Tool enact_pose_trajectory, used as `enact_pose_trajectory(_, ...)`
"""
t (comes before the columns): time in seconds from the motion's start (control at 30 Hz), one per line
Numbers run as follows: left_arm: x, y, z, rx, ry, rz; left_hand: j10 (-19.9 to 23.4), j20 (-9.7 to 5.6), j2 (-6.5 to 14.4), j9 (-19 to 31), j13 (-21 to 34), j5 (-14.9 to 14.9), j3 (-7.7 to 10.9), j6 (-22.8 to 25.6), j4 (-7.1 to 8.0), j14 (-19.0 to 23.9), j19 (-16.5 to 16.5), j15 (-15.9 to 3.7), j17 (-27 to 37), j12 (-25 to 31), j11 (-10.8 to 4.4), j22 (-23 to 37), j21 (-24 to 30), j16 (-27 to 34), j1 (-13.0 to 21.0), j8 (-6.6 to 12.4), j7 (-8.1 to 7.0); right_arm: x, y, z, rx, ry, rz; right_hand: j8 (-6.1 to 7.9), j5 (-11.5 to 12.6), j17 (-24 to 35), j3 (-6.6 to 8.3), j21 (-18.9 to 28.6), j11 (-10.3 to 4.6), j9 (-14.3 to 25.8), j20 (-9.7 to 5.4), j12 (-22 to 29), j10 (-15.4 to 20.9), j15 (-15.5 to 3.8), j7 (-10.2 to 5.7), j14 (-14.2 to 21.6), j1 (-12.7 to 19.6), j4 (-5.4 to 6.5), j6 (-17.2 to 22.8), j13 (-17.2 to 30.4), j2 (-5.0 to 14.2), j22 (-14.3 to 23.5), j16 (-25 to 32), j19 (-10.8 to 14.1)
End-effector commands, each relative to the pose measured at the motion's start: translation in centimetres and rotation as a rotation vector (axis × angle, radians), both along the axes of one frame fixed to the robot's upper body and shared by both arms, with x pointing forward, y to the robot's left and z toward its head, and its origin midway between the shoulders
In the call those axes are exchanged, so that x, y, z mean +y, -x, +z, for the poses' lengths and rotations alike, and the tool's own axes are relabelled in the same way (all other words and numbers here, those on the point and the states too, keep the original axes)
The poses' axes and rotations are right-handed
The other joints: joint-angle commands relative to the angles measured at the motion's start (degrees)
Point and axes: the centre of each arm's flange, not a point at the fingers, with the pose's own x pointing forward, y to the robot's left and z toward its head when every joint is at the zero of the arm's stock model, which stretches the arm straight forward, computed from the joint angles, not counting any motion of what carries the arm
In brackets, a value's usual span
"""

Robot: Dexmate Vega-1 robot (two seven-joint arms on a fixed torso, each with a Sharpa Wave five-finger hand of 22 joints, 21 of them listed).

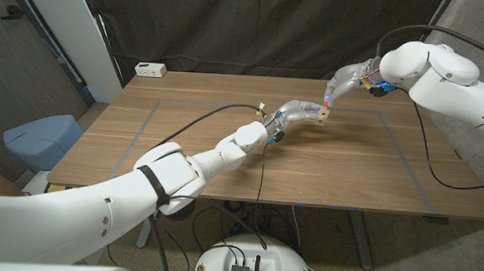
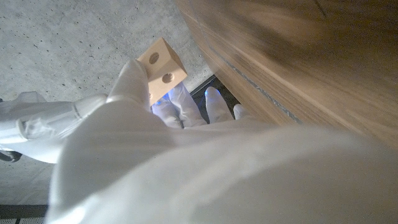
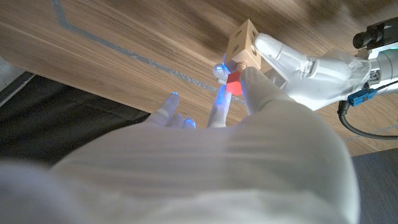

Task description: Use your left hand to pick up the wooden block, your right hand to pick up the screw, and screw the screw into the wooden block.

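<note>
Left arm: the white, seven-joint arm is stretched from the lower left corner of the head view diagonally over the table, toward its far middle.
Left hand (image 1: pixel 297 113): held above the table; a small pale wooden block with round holes (image 2: pixel 162 66) is gripped at its fingertips.
Right arm: the white arm is brought in from the right edge, bent, with the forearm angled toward the left hand.
Right hand (image 1: pixel 347 78): raised; a red-headed screw (image 3: pixel 234 83) is pinched at its fingertips and held against the block.
</note>
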Motion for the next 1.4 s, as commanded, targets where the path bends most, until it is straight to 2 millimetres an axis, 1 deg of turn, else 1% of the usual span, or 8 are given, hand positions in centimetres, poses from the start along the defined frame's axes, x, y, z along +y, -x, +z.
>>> enact_pose_trajectory(0.03,-0.02,-0.10,-0.01,0.008,-0.002,0.002,0.6,-0.08,0.6,0.2,0.1,0.3,0.50,3.1,0.20,0.3,0.3,-5.46,0.2,0.5,-0.21,0.1,0.4,0.0,0.1,0.38,0.49,0.07,-0.16,-0.22,-0.003,-0.006,0.004,0.69,-0.2,0.3,-0.14,0.3,0.07,0.4,-0.12,0.5,0.7,0.01,0.03,0.4,0.2,0.02,0.8,0.3,0.67,0.1,0.5,0.6)
enact_pose_trajectory(0.37,-0.04,-0.29,0.02,0.019,-0.006,0.009,0.6,0.06,0.7,0.2,0.2,0.3,0.54,3.2,0.21,0.3,0.3,-5.40,0.2,0.5,-0.21,0.1,0.4,0.0,0.1,0.41,0.63,0.08,-0.46,-0.24,-0.002,-0.008,0.004,1.46,-0.2,0.4,-0.35,0.2,0.07,0.8,-0.26,0.5,1.1,-0.11,-0.11,0.7,0.2,0.07,1.5,0.3,0.93,0.1,0.5,1.0)
enact_pose_trajectory(0.77,-0.04,-0.50,0.06,0.031,-0.009,0.016,0.6,-0.01,0.7,0.2,0.2,0.3,0.57,3.1,0.22,0.3,0.6,-5.37,0.2,0.5,-0.21,0.1,0.5,0.0,0.1,0.39,0.79,0.06,-0.74,-0.26,-0.008,-0.014,0.004,2.68,-0.2,0.4,-0.66,0.2,-0.24,1.5,-0.53,0.7,2.0,-0.57,-0.17,1.5,0.4,0.05,2.6,0.3,1.25,0.1,0.7,1.7)
enact_pose_trajectory(1.23,-0.05,-0.56,0.12,0.035,-0.015,0.015,0.6,0.03,0.8,0.2,0.2,0.4,0.60,3.2,0.30,0.4,0.7,-5.45,0.2,0.4,-0.20,0.1,0.5,0.0,0.0,0.41,0.64,-0.01,-0.93,-0.46,-0.023,-0.031,0.006,4.27,-0.3,0.6,-1.08,0.3,-0.60,2.4,-0.87,1.1,3.6,-1.02,-0.32,2.6,0.5,0.08,3.9,0.2,1.72,0.1,1.0,2.8)
enact_pose_trajectory(1.4,-0.05,-0.56,0.14,0.034,-0.017,0.014,0.6,0.04,0.9,0.2,0.2,0.4,0.65,3.1,0.30,0.4,0.7,-5.32,0.2,0.4,-0.19,0.1,0.5,-0.1,0.0,0.36,0.66,-0.02,-0.99,-0.56,-0.022,-0.034,0.004,4.77,-0.3,0.6,-1.25,0.3,-0.54,2.7,-0.88,1.1,4.0,-1.24,-0.31,3.0,0.5,0.09,4.2,0.2,1.86,0.1,1.1,3.1)
